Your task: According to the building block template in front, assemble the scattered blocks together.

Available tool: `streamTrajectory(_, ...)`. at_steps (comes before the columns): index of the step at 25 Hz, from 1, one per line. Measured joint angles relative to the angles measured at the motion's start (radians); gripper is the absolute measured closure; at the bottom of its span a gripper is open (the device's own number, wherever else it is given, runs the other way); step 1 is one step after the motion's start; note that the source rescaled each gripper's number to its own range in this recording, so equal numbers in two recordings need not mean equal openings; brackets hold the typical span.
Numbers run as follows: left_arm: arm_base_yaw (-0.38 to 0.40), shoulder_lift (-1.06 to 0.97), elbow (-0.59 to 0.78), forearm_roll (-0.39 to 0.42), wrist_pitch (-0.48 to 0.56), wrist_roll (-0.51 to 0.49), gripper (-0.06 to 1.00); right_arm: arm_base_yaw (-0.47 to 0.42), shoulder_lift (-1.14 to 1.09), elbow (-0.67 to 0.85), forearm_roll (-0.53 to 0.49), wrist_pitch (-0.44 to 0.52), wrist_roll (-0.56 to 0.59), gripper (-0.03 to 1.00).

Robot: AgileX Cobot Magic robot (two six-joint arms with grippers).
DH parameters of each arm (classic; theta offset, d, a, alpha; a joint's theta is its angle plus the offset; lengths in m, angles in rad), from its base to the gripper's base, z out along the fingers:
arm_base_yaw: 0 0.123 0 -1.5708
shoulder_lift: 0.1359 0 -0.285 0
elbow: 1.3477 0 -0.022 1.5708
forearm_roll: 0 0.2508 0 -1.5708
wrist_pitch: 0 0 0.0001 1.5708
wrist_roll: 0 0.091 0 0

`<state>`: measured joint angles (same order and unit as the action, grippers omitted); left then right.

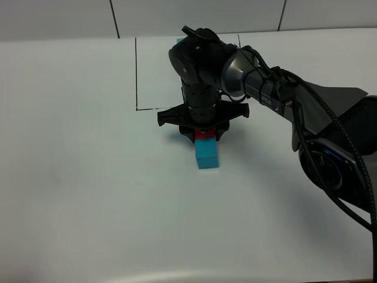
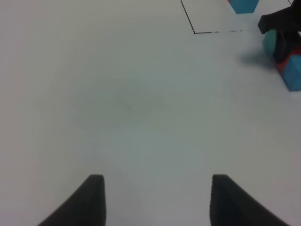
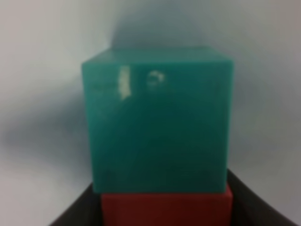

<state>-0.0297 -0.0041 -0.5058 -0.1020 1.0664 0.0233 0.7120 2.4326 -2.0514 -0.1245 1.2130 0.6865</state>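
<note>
White table (image 1: 88, 194) bears drawn black lines (image 1: 136, 73) and joined green (image 3: 157, 122), red (image 3: 167, 209), blue (image 1: 207, 154) cubes.

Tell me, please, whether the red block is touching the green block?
Touching. The right wrist view shows the red block pressed flush against the green block, with no gap along their shared edge.

A teal-green cube (image 3: 157, 120) touches a red cube (image 3: 165, 209) lying between the black right gripper (image 1: 203, 134) jaws. A blue cube (image 1: 207, 154) adjoins the red one just beside the gripper. White table (image 1: 88, 194) with thin black drawn lines (image 1: 136, 73).
</note>
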Motion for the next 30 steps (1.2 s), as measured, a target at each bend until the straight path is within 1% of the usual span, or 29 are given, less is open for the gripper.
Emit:
streamTrajectory(8, 0.0, 0.0, 0.0, 0.0, 0.0, 0.0, 0.84, 0.012, 0.0, 0.0, 0.014, 0.0, -0.062, 0.94)
streamTrajectory(10, 0.0, 0.0, 0.0, 0.0, 0.0, 0.0, 0.84, 0.012, 0.0, 0.0, 0.015, 0.0, -0.07, 0.89)
streamTrajectory(11, 0.0, 0.0, 0.0, 0.0, 0.0, 0.0, 0.84, 0.012, 0.0, 0.0, 0.015, 0.0, -0.074, 0.83)
streamTrajectory(17, 0.0, 0.0, 0.0, 0.0, 0.0, 0.0, 0.84, 0.012, -0.004, 0.0, 0.02, 0.0, -0.101, 0.35)
streamTrajectory(20, 0.0, 0.0, 0.0, 0.0, 0.0, 0.0, 0.84, 0.012, -0.012, 0.0, 0.03, -0.001, -0.132, 0.16)
streamTrajectory(22, 0.0, 0.0, 0.0, 0.0, 0.0, 0.0, 0.84, 0.012, -0.024, 0.0, 0.03, -0.006, -0.138, 0.08)
streamTrajectory(24, 0.0, 0.0, 0.0, 0.0, 0.0, 0.0, 0.84, 0.012, -0.043, 0.0, 0.029, -0.015, -0.142, 0.04)
streamTrajectory(28, 0.0, 0.0, 0.0, 0.0, 0.0, 0.0, 0.84, 0.012, -0.085, 0.0, 0.02, -0.023, -0.149, 0.03)
streamTrajectory(30, 0.0, 0.0, 0.0, 0.0, 0.0, 0.0, 0.84, 0.004, -0.103, 0.0, 0.015, -0.017, -0.172, 0.02)
